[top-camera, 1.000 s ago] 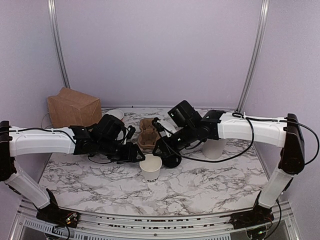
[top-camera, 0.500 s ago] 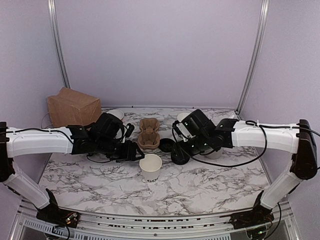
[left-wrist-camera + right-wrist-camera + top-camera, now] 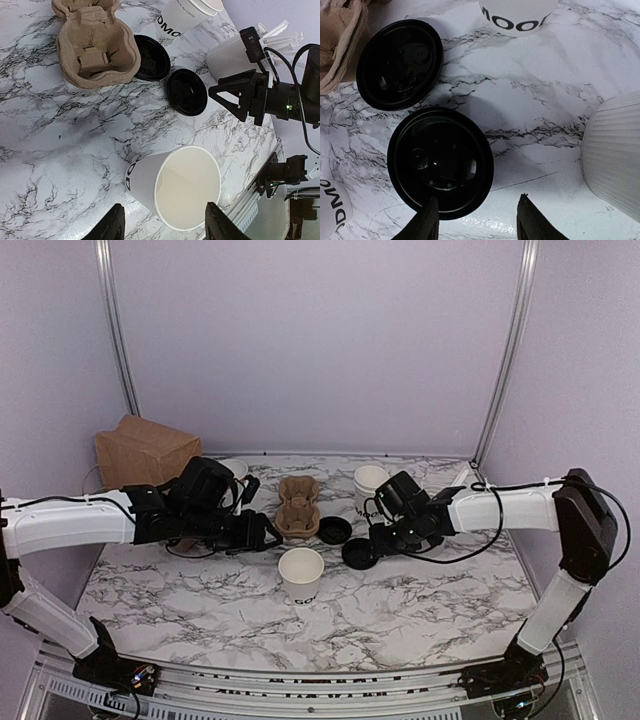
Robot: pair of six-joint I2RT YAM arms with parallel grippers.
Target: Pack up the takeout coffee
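Right claw open, black lid lower left of frame; left claw open. I judge the cup light, crushable: grip low.

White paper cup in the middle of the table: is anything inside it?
The lidless white paper cup looks empty: the left wrist view shows only its pale inner wall. Its very bottom cannot be made out. Two round black plastic lids lie apart from it.

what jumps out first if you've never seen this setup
A lidless white paper cup with dark lettering stands alone at the front centre of the marble table. Behind and right of it, two round black plastic lids lie loose beside a brown pulp cup carrier.
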